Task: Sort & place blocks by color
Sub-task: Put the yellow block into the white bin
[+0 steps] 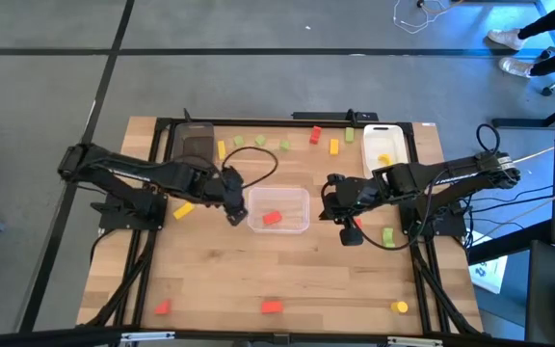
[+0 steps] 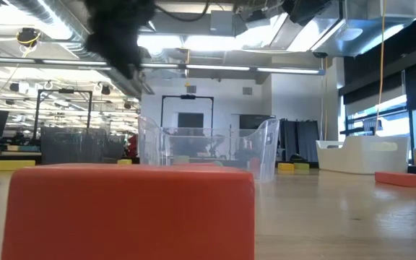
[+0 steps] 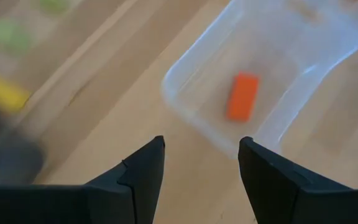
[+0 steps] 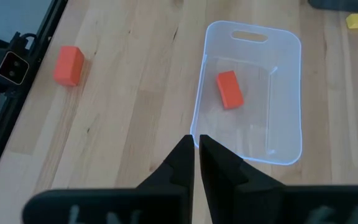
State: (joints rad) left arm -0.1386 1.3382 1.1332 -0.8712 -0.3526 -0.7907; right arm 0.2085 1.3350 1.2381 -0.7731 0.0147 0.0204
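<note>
A clear tray (image 1: 300, 198) stands at mid-table with one red block (image 1: 272, 218) lying flat on its floor. My left gripper (image 1: 235, 214) hangs open and empty just off the tray's left end; its wrist view shows the tray (image 3: 185, 93) and the block (image 3: 242, 96) beyond the fingers. My right gripper (image 1: 349, 232) hovers shut and empty off the tray's right end, with the block (image 4: 229, 89) ahead of it. Other red, yellow and green blocks lie scattered on the table.
A dark grey tray (image 1: 196, 145) stands at the far left. A white tray (image 1: 385, 135) at the far right holds a yellow block (image 1: 384, 160). Loose blocks lie along the far edge (image 1: 285, 146), beside each arm (image 1: 183, 208) (image 1: 388, 235), and near the front edge (image 1: 272, 306).
</note>
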